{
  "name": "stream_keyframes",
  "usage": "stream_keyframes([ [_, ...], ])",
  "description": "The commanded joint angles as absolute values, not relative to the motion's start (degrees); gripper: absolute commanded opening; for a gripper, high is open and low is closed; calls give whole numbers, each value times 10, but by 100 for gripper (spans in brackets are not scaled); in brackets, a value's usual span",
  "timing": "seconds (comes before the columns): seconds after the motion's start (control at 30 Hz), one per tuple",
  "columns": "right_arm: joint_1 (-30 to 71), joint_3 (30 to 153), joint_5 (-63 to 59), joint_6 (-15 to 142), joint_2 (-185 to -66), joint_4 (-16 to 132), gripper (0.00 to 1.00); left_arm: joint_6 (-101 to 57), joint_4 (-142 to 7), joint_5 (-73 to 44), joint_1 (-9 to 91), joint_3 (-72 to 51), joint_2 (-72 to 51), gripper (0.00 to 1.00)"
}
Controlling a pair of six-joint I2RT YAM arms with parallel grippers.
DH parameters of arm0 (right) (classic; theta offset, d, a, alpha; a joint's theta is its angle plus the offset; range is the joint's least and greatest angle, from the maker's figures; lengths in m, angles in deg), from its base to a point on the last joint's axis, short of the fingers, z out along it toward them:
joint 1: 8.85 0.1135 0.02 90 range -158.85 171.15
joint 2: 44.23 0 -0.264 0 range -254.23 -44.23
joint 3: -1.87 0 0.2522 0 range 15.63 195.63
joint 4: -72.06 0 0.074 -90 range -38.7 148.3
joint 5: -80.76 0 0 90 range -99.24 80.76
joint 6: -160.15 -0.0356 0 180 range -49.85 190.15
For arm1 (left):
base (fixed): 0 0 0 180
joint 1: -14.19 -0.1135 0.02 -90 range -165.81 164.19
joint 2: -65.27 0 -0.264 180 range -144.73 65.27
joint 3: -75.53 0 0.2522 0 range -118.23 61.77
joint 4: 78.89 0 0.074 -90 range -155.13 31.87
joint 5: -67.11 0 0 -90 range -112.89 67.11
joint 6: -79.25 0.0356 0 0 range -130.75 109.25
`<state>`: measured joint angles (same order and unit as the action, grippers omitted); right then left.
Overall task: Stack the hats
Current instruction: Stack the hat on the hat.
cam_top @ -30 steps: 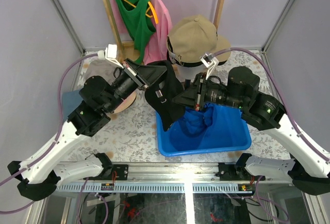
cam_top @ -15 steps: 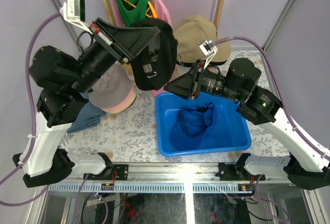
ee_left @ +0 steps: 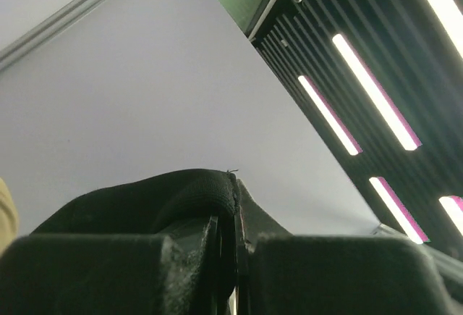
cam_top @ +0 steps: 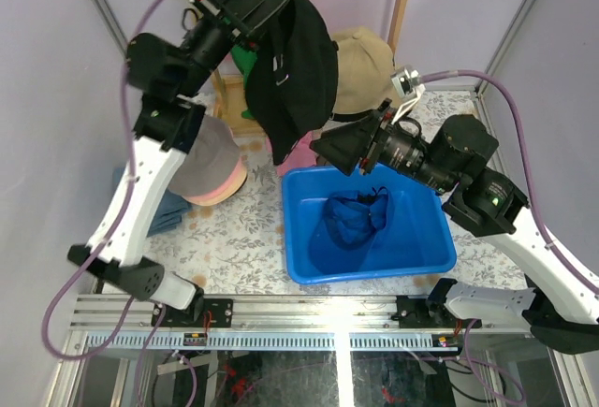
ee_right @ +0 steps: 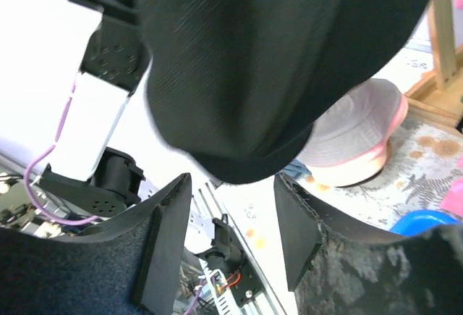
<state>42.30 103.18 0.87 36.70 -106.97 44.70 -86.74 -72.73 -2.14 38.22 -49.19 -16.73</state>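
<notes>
Black fabric, soft and limp, makes up the black hat [cam_top: 298, 70]. It hangs in a long fold with a small strap buckle showing on it. We see it high over the far middle of the scene, just left of the khaki cap [cam_top: 365, 65] and above the far left corner of the blue bin [cam_top: 374, 271]. The left gripper [cam_top: 257, 5] pinches its top edge, fingers pressed together on the cloth. A blue cap [cam_top: 351, 220] lies in the bin, and a grey-taupe hat [cam_top: 201, 154] sits on a pink hat [cam_top: 225, 185] at the left. Compared with a second ago, the left arm has lifted the black hat higher. The right gripper [cam_top: 323, 142] was closed on its edge then and now stands spread and empty just right of it.
</notes>
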Motion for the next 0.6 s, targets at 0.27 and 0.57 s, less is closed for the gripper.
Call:
stream_keyframes([
  [0.27,427,956,-52,361,-1049,549,63,-1103,-947,6,347,-713,-336,0],
  [0.57,427,994,-57,330,-1097,597,70,-1150,-971,-24,347,-727,-346,0],
])
